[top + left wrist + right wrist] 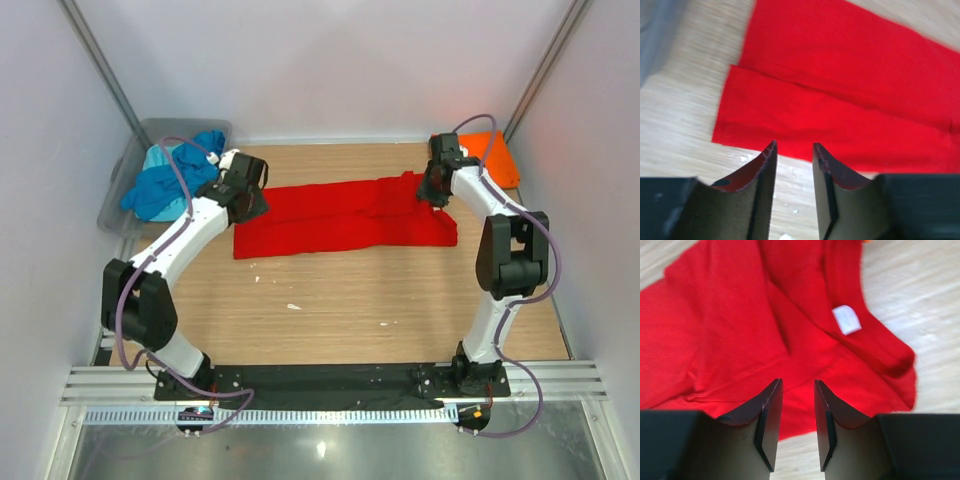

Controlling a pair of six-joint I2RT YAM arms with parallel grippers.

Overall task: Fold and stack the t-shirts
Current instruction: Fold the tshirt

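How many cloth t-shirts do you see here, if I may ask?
4: a bright red t-shirt mid-table, an orange t-shirt far right, a blue t-shirt and a pale turquoise t-shirt in the grey plastic tub, perhaps hiding more.

The red t-shirt (340, 215) before me is soft matt cloth, lightly creased. My desk (350, 290) is pale, smooth wood grain; the tub (112, 205) is grey translucent plastic, and my left pincer (794, 145) is dark, faintly glossy.

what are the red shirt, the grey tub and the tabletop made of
Red t-shirt: soft matte cloth; it creases and lies folded. Tub: probably plastic, grey and translucent, smooth thin walls. Tabletop: wood or wood-look laminate, showing pale grain.
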